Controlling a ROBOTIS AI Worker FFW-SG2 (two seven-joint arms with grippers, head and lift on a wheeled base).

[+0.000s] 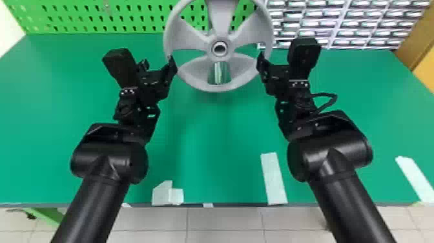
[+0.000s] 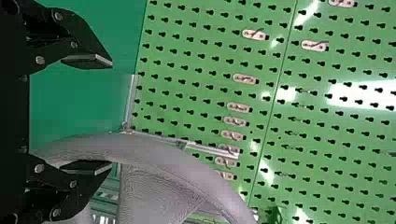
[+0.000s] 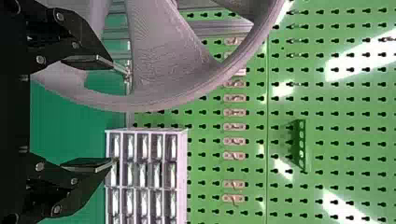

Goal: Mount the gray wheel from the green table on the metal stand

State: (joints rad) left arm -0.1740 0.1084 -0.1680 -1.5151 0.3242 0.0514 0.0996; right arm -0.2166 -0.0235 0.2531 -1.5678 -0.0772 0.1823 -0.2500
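Observation:
The gray wheel [image 1: 193, 38] is upright above the far part of the green table [image 1: 206, 135], facing me. Parts of the metal stand [image 3: 224, 29] show behind it in the right wrist view; I cannot tell whether its hub sits on the stand. My left gripper [image 1: 158, 64] is open at the wheel's lower left edge, and my right gripper [image 1: 276, 64] is open at the lower right edge. In the left wrist view, one finger of the left gripper [image 2: 109, 114] overlaps the rim; in the right wrist view, one finger of the right gripper [image 3: 112, 114] does too.
A green pegboard [image 1: 139, 16] stands behind the table. A rack of small drawers [image 1: 342, 24] is at the back right. White tape strips [image 1: 273, 177] lie near the table's front edge.

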